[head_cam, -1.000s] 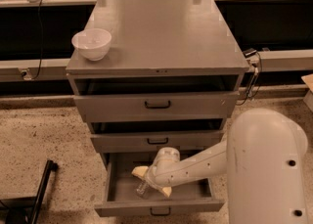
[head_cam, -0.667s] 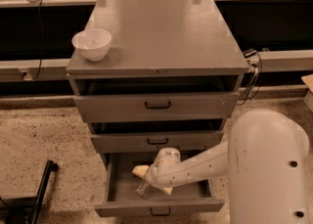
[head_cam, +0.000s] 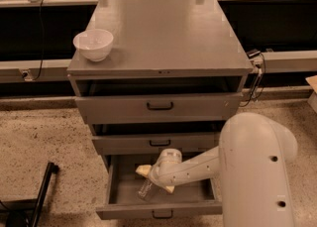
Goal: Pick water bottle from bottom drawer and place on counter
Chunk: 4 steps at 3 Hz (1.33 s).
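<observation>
Moved slightly: gripper (head_cam: pixel 155 180) in bottom drawer (head_cam: pixel 124 194), jaws apart at water bottle (head_cam: pixel 145 189); likely light, slick, crushable; take ribbed middle.

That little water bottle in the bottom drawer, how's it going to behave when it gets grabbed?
The water bottle looks small and clear, so it is probably light and may give under a squeeze. Its round body seems to lie on the flat floor of the bottom drawer, so a nudge could roll it. The gripper is right by it, inside the drawer.
</observation>
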Tool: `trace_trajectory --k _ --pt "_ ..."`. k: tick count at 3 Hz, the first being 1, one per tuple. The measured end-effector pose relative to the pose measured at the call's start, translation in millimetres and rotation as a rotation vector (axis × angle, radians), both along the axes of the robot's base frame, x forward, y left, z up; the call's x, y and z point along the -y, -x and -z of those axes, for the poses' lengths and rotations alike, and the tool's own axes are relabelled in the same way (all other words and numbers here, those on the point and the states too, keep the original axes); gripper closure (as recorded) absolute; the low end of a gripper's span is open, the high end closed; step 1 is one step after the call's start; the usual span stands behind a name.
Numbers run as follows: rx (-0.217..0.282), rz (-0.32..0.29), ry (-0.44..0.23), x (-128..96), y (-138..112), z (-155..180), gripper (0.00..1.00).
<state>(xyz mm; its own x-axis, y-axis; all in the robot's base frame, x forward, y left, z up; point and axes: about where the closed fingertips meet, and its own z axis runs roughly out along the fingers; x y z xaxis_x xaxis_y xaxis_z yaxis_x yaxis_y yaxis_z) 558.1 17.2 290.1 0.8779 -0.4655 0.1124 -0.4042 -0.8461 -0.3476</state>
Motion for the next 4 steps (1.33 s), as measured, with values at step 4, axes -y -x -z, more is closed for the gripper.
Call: trace_trajectory --k 4 --pt "-0.033 -0.030 0.040 -40 -42 118 0.00"
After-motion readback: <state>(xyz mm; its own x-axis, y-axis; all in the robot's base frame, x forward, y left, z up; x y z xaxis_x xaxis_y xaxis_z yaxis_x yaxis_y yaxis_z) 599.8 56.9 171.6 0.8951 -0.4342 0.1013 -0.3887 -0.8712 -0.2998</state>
